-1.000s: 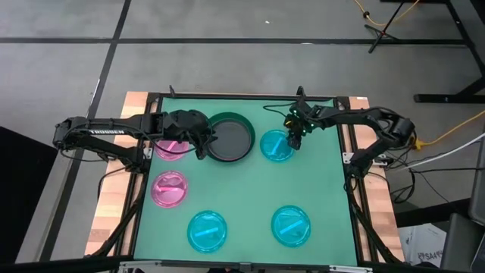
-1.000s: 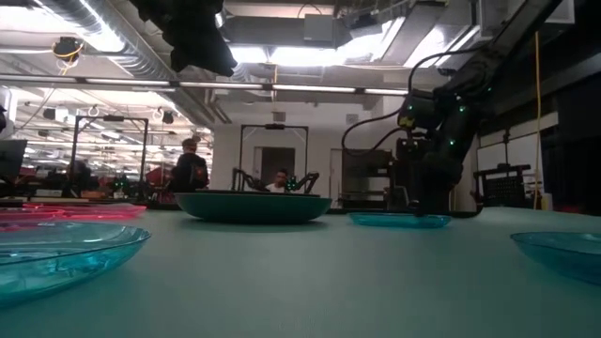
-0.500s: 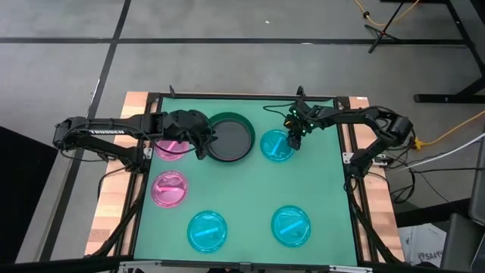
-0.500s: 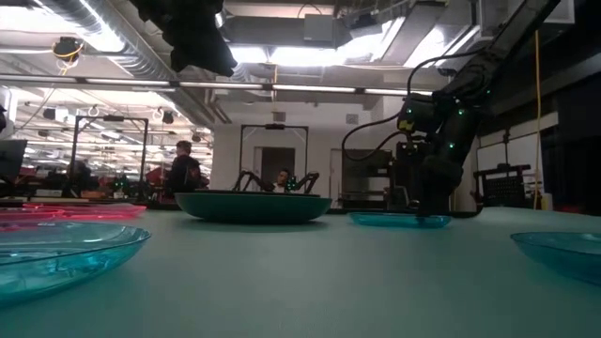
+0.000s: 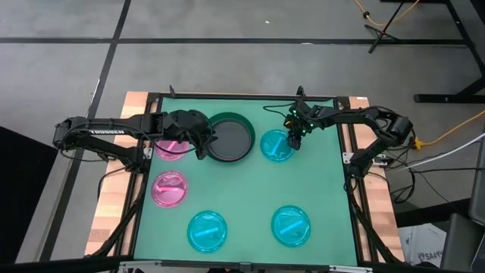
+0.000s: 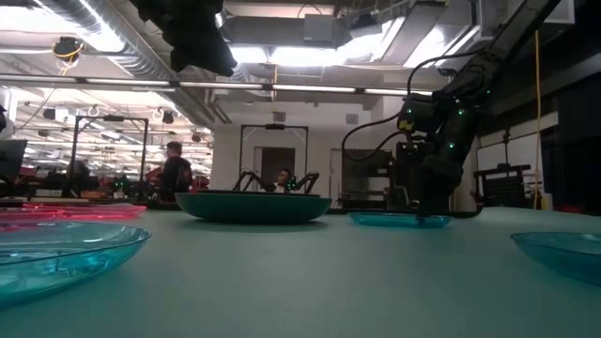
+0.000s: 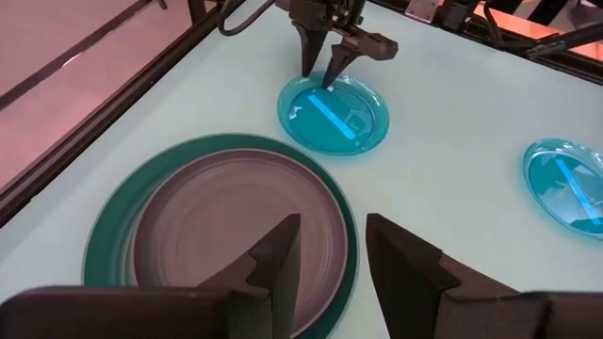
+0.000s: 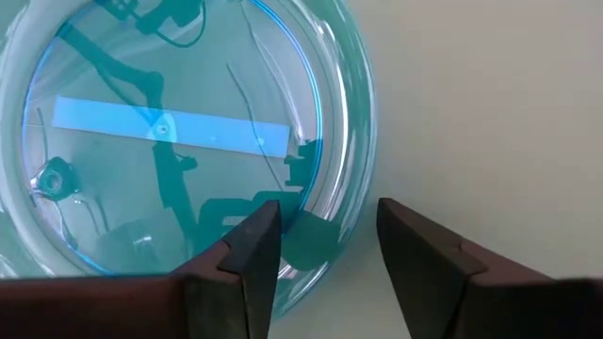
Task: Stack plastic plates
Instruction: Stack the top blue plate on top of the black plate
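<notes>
Plates: we count six visible rims on the green table (image 5: pixel 242 189), plus a dark grey plate (image 5: pixel 231 139) nested inside the large dark green plate (image 5: pixel 247 123) at the table's far middle.
Pink plates: one (image 5: pixel 170 188) lies at the left side; another (image 5: pixel 171 149) sits farther back, partly under the left arm. We cannot tell whether more than one is stacked there.
Cyan plates: two lie at the near edge, left (image 5: pixel 207 230) and right (image 5: pixel 291 224); a third cyan plate (image 5: pixel 276 145) lies just right of the green one.
Right gripper (image 5: pixel 294 141): we find it lowered at the far rim of the third cyan plate, fingers parted, with the rim passing between them; the right wrist view shows a gap, so no clamp confirmed.
Left gripper (image 5: pixel 201 149): we note it poised above the green plate's left edge, fingers parted, nothing between them.
</notes>
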Controlling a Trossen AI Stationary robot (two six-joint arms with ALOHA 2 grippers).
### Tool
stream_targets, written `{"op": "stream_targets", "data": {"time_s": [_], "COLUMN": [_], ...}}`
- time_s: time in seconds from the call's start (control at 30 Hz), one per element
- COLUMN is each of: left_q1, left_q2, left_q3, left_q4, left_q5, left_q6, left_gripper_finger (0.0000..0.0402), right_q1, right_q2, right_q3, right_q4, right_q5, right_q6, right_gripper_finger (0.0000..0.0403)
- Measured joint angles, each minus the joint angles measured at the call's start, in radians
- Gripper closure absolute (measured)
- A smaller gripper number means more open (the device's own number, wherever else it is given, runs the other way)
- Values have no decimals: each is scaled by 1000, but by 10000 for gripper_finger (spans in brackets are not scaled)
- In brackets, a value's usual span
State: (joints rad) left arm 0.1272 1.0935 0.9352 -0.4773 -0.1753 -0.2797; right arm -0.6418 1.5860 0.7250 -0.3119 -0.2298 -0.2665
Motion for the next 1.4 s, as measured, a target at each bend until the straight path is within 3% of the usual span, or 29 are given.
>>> {"op": "stream_targets", "data": {"time_s": [1.0, 1.4], "left_q1": [0, 0], "left_q2": [0, 0], "left_q3": [0, 0], "left_q4": [0, 0], "left_q5": [0, 0], "left_q6": [0, 0], "left_gripper_finger": [285, 285], "right_q1": [0, 0], "right_q2": [1, 1], "right_q3": [4, 4], "right_q4": [8, 8], "right_q5": [-4, -3], "right_q6": [0, 0], "right_gripper_finger": [396, 401]}}
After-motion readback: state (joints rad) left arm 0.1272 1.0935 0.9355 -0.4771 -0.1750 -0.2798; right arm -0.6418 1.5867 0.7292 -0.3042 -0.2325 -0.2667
